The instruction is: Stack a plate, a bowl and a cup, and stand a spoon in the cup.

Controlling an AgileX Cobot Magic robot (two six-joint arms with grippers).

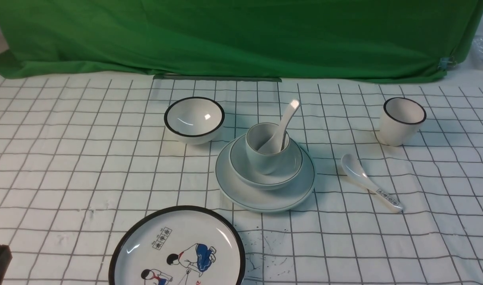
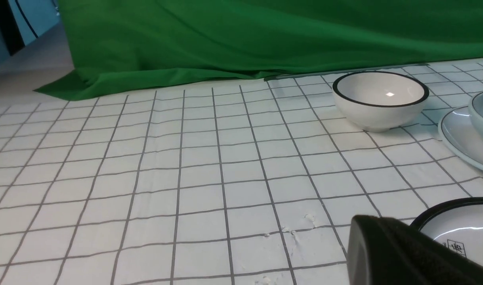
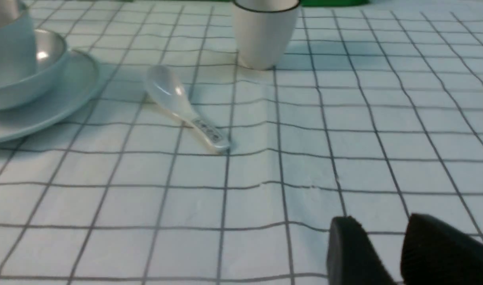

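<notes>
Printed characters are carried by two things, and none can be made out. On the large round black-rimmed plate with cartoon figures point(image 1: 178, 249), a small boxed block of dark characters is printed above the figures, too small to be read. On the handle of the white ceramic spoon lying on the checked table point(image 1: 370, 184), a row of boxed characters is printed, likewise illegible.

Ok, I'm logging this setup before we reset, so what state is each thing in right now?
plate: flat on the cloth, bowl on it
bowl: upright on the plate, cup in it
cup: upright in the bowl, spoon in it
spoon: leaning in the cup, handle up
black-rimmed bowl: upright, empty
black-rimmed cup: upright
printed spoon: lying on the cloth
left gripper: shut, empty
right gripper: open, empty
</notes>
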